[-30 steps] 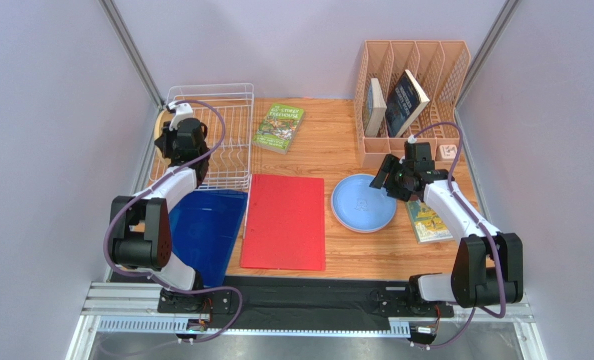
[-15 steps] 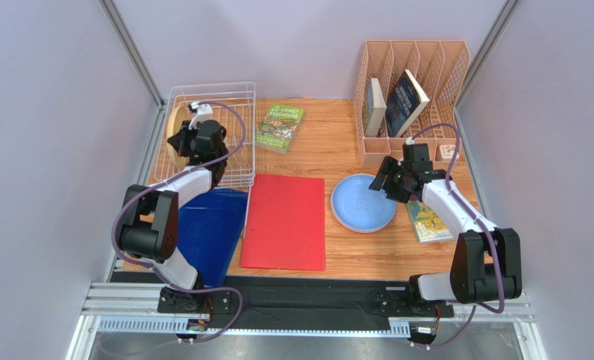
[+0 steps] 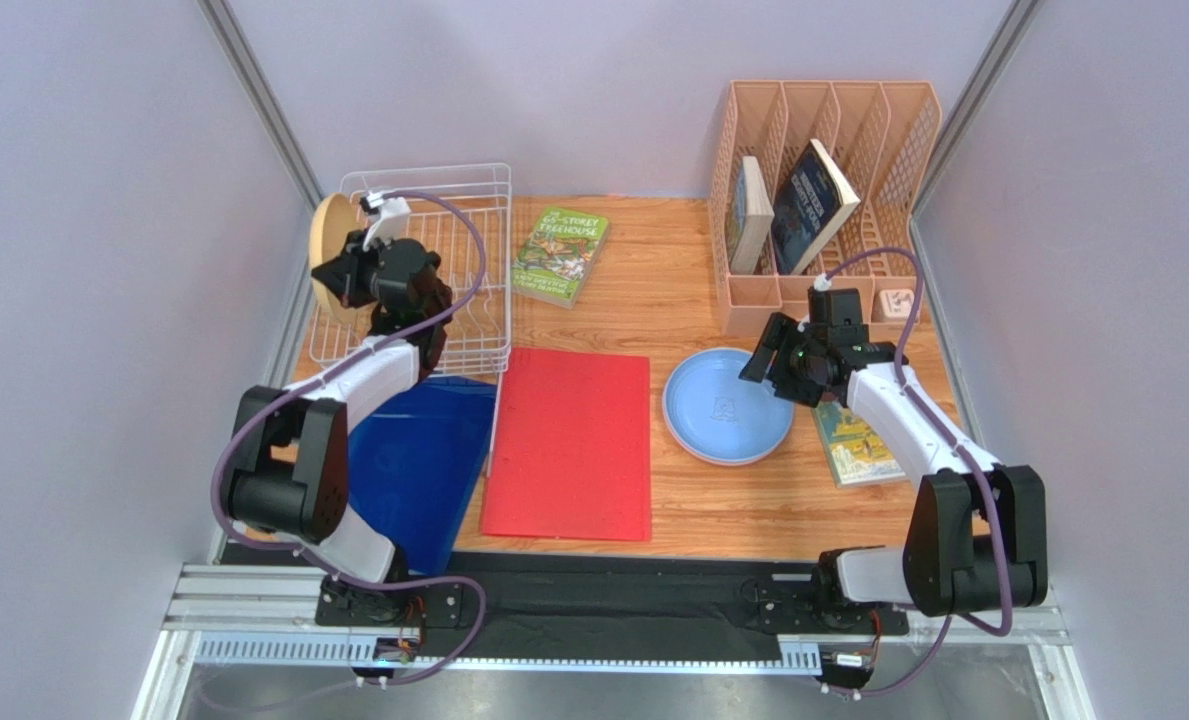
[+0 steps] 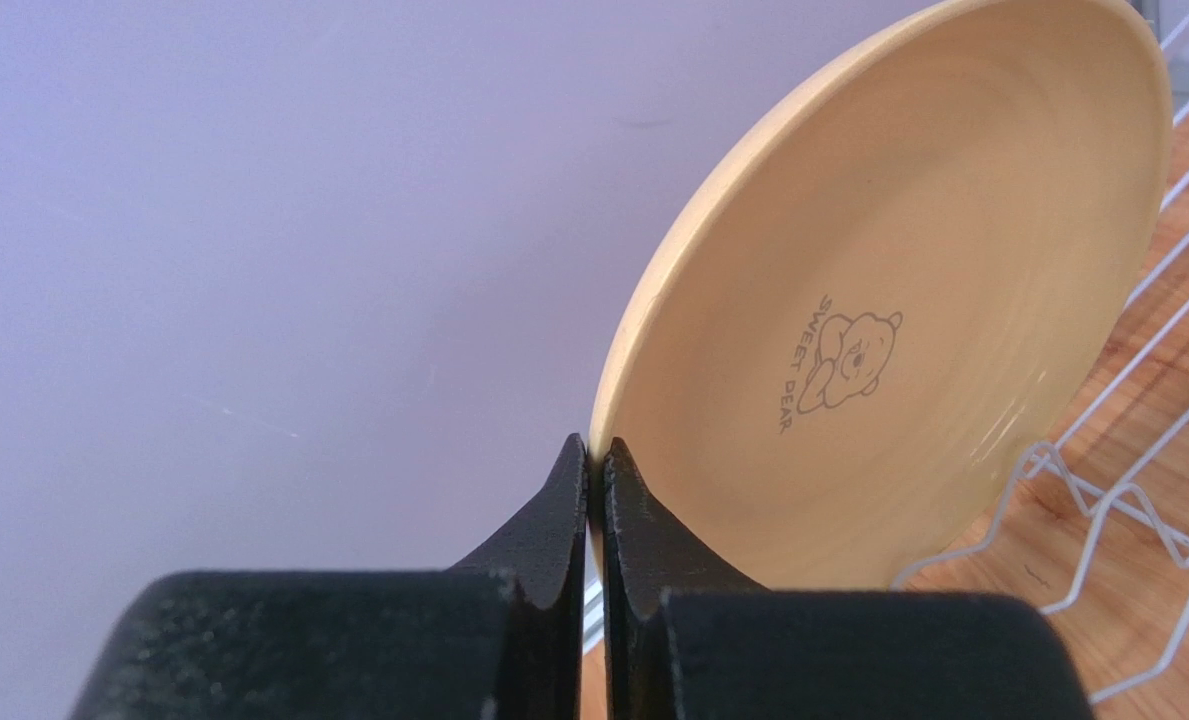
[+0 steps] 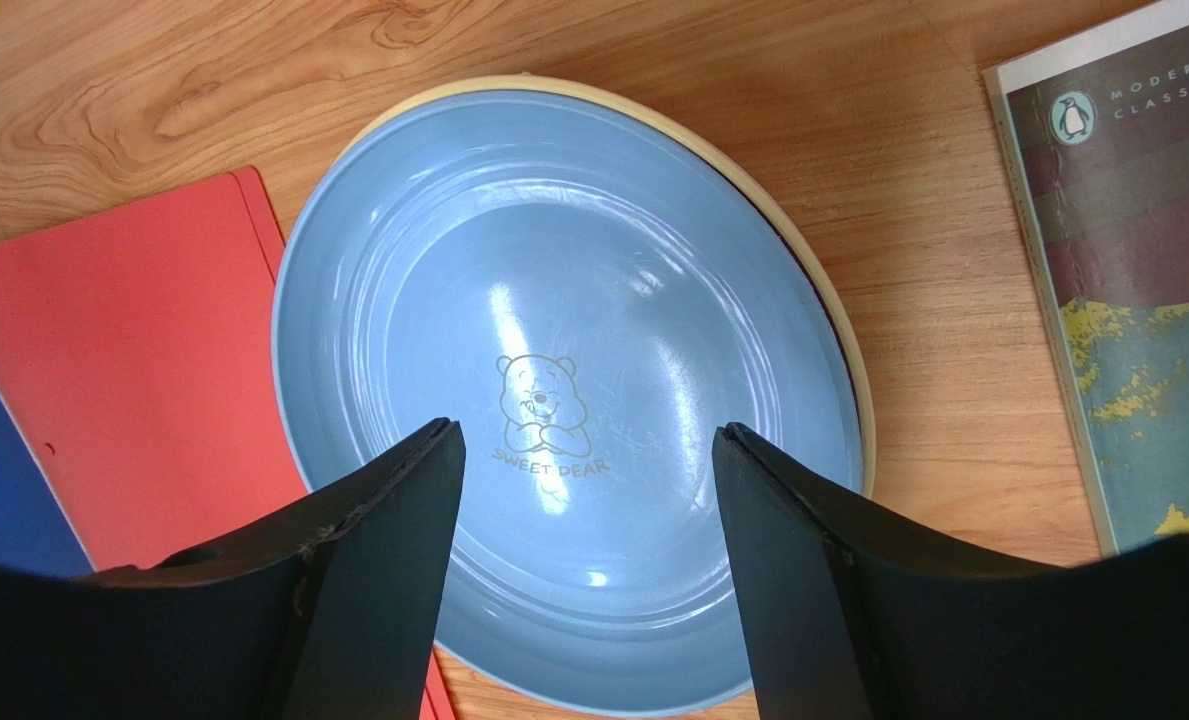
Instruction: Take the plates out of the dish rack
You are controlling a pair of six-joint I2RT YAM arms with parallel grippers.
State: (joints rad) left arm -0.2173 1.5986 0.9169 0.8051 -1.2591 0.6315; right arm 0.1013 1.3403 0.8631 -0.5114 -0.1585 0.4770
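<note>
My left gripper [image 3: 342, 267] is shut on the rim of a cream plate [image 4: 916, 285], held upright over the left side of the white wire dish rack [image 3: 473, 323]; the plate shows in the top view [image 3: 324, 234] at the rack's far left corner. The gripper [image 4: 596, 458] pinches the plate's edge. A blue plate [image 3: 726, 405] lies flat on the table, stacked on a cream plate whose rim [image 5: 826, 285] shows beneath it. My right gripper [image 3: 773, 365] is open just above the blue plate [image 5: 555, 390]. No pink plate is in view.
A red folder [image 3: 570, 443] and a blue folder [image 3: 412, 465] lie at the front centre and left. A green book [image 3: 558, 255] lies beside the rack. The peach organiser [image 3: 826, 195] with books stands at back right. A book [image 3: 856, 443] lies right of the blue plate.
My left gripper swung right and then back left to about where it started, carrying the cream plate, now raised over the rack's left edge. The right arm barely moved.
</note>
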